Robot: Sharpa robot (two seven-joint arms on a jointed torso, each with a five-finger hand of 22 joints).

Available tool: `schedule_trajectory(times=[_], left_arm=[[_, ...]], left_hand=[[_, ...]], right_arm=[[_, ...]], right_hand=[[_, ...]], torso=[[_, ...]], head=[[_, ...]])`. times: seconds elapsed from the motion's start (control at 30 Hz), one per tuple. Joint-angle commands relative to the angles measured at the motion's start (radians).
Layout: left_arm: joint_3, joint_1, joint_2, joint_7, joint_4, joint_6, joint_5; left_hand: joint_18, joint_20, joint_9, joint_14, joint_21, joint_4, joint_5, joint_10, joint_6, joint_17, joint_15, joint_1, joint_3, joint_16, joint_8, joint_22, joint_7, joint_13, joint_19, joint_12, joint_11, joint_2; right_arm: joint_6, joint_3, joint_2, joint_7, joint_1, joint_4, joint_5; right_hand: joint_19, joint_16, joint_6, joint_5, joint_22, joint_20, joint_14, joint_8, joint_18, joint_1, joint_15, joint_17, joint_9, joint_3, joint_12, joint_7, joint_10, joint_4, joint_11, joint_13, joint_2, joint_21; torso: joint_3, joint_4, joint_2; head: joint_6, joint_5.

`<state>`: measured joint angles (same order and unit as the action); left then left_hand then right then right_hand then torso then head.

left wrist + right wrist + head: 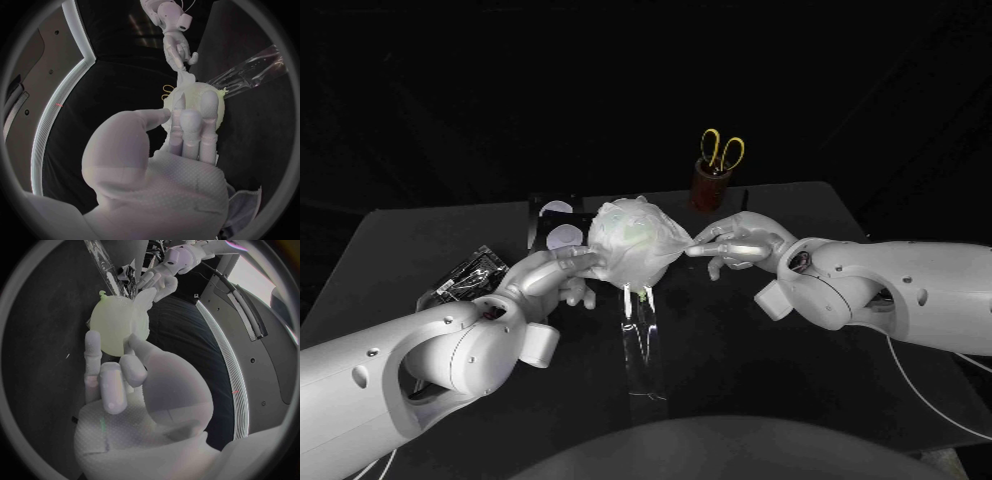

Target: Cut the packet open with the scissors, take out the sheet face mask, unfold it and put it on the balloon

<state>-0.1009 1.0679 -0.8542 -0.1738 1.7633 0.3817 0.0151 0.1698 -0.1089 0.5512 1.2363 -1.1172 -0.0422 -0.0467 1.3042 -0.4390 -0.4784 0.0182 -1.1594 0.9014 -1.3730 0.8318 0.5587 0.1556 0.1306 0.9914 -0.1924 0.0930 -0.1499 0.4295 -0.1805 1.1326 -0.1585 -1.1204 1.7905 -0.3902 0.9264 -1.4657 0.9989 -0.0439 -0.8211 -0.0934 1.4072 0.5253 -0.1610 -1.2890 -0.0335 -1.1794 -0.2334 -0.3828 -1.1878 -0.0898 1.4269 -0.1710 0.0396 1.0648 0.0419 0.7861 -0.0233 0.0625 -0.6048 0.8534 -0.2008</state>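
The pale green balloon (640, 238) stands on a clear stand (640, 340) at the table's middle, with the white sheet face mask (620, 250) draped over it. My left hand (564, 272) holds the mask's left edge, fingers against the balloon (199, 102). My right hand (733, 244) pinches the mask's right edge, which is drawn out to a point (185, 76). In the right wrist view, the balloon (115, 322) sits in front of my right hand's fingers (109, 382), and my left hand (156, 282) is on its far side. Yellow-handled scissors (721, 152) stand in a brown cup (711, 188) behind.
The opened packet (467, 274) lies on the table left of my left hand. A black card with white ovals (558, 226) stands just behind the balloon's left side. The clear stand's base (643, 375) reaches toward the front edge.
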Motion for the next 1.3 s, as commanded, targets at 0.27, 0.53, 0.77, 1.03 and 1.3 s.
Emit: schedule_trajectory(times=[0.27, 0.53, 0.77, 1.03, 1.3], left_arm=[[-0.003, 0.0, -0.006, 0.085, -0.001, -0.052, 0.039], [-0.004, 0.0, -0.006, 0.09, -0.007, -0.027, 0.049], [-0.004, 0.0, -0.006, 0.081, -0.014, -0.005, 0.052], [-0.004, 0.0, -0.005, 0.065, -0.02, 0.008, 0.051], [-0.004, 0.0, -0.012, 0.067, -0.029, -0.007, 0.054]], left_hand=[[0.016, 0.005, -0.023, -0.004, 0.011, 0.119, -0.001, -0.008, -0.009, -0.019, -0.008, -0.112, -0.127, 0.0, -0.01, -0.007, 0.022, 0.021, 0.004, -0.002, -0.011, -0.057], [0.016, 0.017, -0.055, 0.027, -0.027, 0.191, -0.001, 0.008, -0.053, -0.089, -0.013, -0.21, -0.146, -0.017, -0.023, 0.013, 0.025, 0.046, 0.02, -0.019, -0.008, -0.029], [0.016, 0.016, -0.065, 0.03, -0.036, 0.193, -0.001, 0.006, -0.063, -0.095, -0.012, -0.21, -0.15, -0.018, -0.029, 0.018, 0.026, 0.052, 0.016, -0.021, -0.007, -0.022], [0.016, 0.015, -0.07, 0.03, -0.039, 0.194, -0.001, 0.006, -0.067, -0.097, -0.011, -0.209, -0.152, -0.018, -0.031, 0.02, 0.026, 0.054, 0.014, -0.023, -0.007, -0.021], [0.017, 0.016, -0.082, 0.044, -0.048, 0.204, -0.001, 0.011, -0.072, -0.134, -0.012, -0.215, -0.149, -0.027, -0.039, 0.026, 0.025, 0.062, 0.01, -0.029, -0.008, -0.018]], right_arm=[[-0.029, 0.0, 0.004, 0.011, 0.0, 0.0, -0.021], [-0.026, -0.001, 0.013, 0.02, 0.001, 0.006, -0.024], [-0.022, -0.002, 0.023, 0.03, 0.007, 0.011, -0.034], [-0.003, -0.004, 0.029, 0.037, 0.02, 0.021, -0.041], [0.024, -0.005, 0.026, 0.055, 0.038, 0.026, -0.048]], right_hand=[[-0.009, -0.003, -0.001, -0.004, -0.002, 0.001, -0.001, 0.005, -0.019, 0.006, -0.004, -0.004, -0.118, -0.012, -0.253, 0.007, 0.064, -0.002, -0.028, 0.394, 0.009, 0.006], [-0.01, -0.003, -0.001, -0.004, -0.004, -0.001, -0.001, 0.008, -0.018, 0.009, -0.005, -0.003, -0.119, -0.023, -0.255, 0.006, 0.065, -0.005, -0.028, 0.396, 0.01, 0.007], [-0.01, -0.007, -0.002, -0.004, -0.008, -0.003, 0.003, 0.013, -0.017, 0.013, -0.005, -0.014, -0.121, -0.038, -0.254, 0.006, 0.065, -0.01, -0.028, 0.396, 0.009, 0.01], [-0.011, -0.014, -0.003, -0.004, -0.014, -0.006, 0.011, 0.02, -0.017, 0.022, -0.005, -0.03, -0.123, -0.06, -0.254, 0.006, 0.065, -0.018, -0.027, 0.397, 0.005, 0.015], [-0.013, -0.018, -0.004, -0.004, -0.019, -0.007, 0.015, 0.025, -0.017, 0.03, -0.005, -0.041, -0.125, -0.076, -0.255, 0.005, 0.066, -0.022, -0.027, 0.398, 0.002, 0.019]], torso=[[0.0011, -0.0001, 0.0], [0.0003, -0.001, -0.001], [0.0006, -0.0016, -0.001], [0.0003, -0.0008, -0.001], [0.0, 0.0001, -0.002]], head=[[0.0, 0.0], [-0.003, -0.002], [-0.003, -0.004], [-0.003, -0.006], [-0.003, -0.005]])
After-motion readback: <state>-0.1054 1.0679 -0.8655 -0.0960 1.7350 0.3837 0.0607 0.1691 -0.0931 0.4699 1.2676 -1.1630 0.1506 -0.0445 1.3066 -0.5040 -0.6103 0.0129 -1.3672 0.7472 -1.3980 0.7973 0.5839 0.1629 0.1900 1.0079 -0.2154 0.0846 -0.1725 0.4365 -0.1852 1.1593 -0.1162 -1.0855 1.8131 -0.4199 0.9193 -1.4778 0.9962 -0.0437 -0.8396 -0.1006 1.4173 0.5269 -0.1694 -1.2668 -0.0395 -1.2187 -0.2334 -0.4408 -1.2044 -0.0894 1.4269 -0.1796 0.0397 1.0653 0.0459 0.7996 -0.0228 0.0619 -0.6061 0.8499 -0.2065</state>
